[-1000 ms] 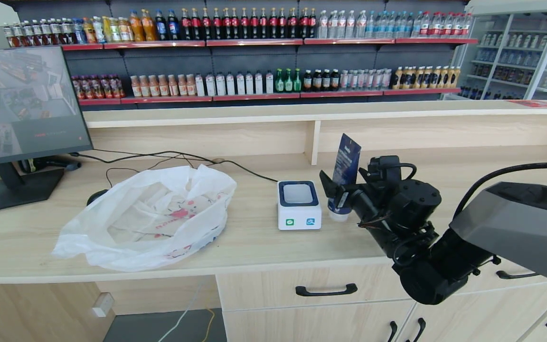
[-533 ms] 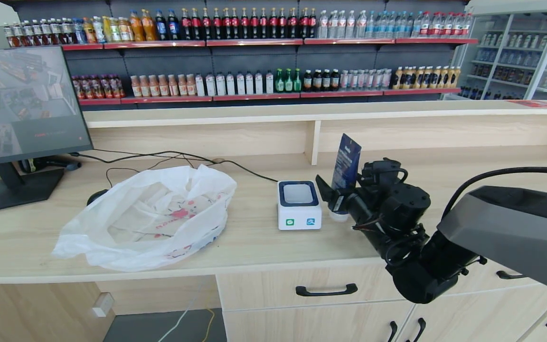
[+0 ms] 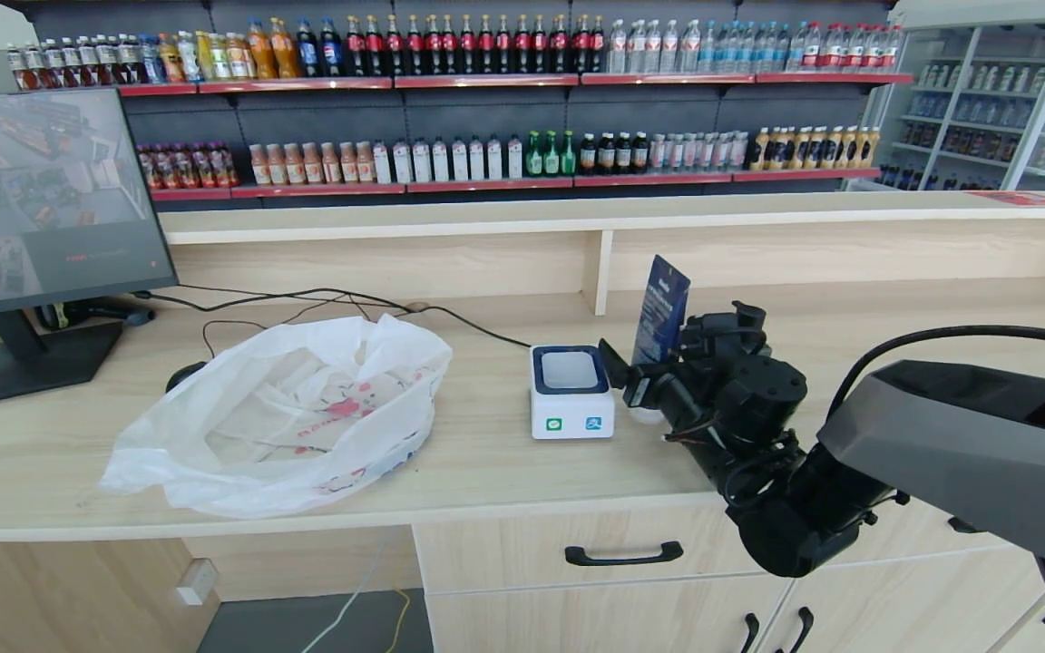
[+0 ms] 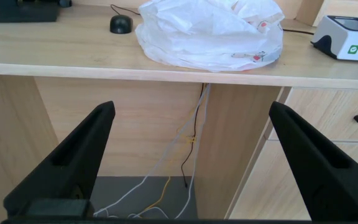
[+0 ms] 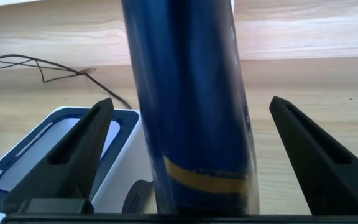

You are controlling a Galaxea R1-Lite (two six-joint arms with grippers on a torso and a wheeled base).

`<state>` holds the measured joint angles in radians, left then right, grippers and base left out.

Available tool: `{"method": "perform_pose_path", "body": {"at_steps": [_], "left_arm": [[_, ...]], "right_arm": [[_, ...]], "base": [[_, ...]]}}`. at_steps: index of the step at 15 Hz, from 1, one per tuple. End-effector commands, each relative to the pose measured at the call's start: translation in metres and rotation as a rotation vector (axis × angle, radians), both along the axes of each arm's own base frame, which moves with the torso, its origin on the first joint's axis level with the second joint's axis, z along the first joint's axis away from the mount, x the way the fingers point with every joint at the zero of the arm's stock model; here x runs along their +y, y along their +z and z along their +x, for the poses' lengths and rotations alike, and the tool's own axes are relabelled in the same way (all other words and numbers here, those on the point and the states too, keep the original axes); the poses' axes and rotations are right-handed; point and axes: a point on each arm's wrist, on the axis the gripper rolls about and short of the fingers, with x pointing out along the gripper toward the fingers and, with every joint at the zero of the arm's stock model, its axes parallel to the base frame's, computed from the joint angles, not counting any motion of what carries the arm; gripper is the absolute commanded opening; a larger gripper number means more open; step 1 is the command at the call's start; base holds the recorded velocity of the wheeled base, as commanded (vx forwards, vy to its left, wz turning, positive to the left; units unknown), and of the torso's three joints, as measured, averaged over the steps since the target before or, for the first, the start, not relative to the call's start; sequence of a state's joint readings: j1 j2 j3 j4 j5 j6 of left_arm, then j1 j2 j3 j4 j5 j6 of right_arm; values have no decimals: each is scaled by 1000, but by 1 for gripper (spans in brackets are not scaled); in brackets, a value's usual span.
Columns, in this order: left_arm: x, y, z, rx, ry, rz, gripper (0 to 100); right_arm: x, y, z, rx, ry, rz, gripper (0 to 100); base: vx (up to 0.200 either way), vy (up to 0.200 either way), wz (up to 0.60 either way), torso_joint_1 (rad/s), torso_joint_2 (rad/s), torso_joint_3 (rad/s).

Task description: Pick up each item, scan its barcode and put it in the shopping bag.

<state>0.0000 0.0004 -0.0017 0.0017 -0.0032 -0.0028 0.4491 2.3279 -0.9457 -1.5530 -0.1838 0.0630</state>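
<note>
— Where's the blue tube (image 3: 661, 308)?
— Upright on its cap on the surface (image 3: 486, 462), just right of the scanner (image 3: 571, 390). The right gripper (image 3: 642, 374) has its fingers spread wide either side, gripping nothing.
— And the left gripper (image 4: 191, 118)?
— Fingers wide apart, empty, low before the shopping bag (image 3: 291, 413).

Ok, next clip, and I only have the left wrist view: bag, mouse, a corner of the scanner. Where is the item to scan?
Observer: A blue tube stands upright on the counter, just right of the scanner.
Operator: Has the right claw got it?
Observer: Not yet. The right claw is open, with the tube between its fingers and a gap on each side.
Operator: And the bag's mouth?
Observer: In the head view the shopping bag lies with its mouth open upward.
</note>
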Motion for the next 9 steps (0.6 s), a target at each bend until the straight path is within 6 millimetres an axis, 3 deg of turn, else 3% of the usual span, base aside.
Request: {"method": "perform_pose_path", "body": {"at_steps": [1,4,5,9], "left_arm": [[0,0,0,0,0,0,100],[0,0,0,0,0,0,100],[0,0,0,0,0,0,100],[0,0,0,0,0,0,100]], "right_arm": [[1,-1,0,1,-4,1,100],[0,-3,-1,10,-4,0,100],[0,-4,-2,17,-2,9,0],[2,-2,-2,13,4,18,0]], "base": [[0,0,0,0,0,0],[0,0,0,0,0,0],[0,0,0,0,0,0],[0,0,0,0,0,0]]}}
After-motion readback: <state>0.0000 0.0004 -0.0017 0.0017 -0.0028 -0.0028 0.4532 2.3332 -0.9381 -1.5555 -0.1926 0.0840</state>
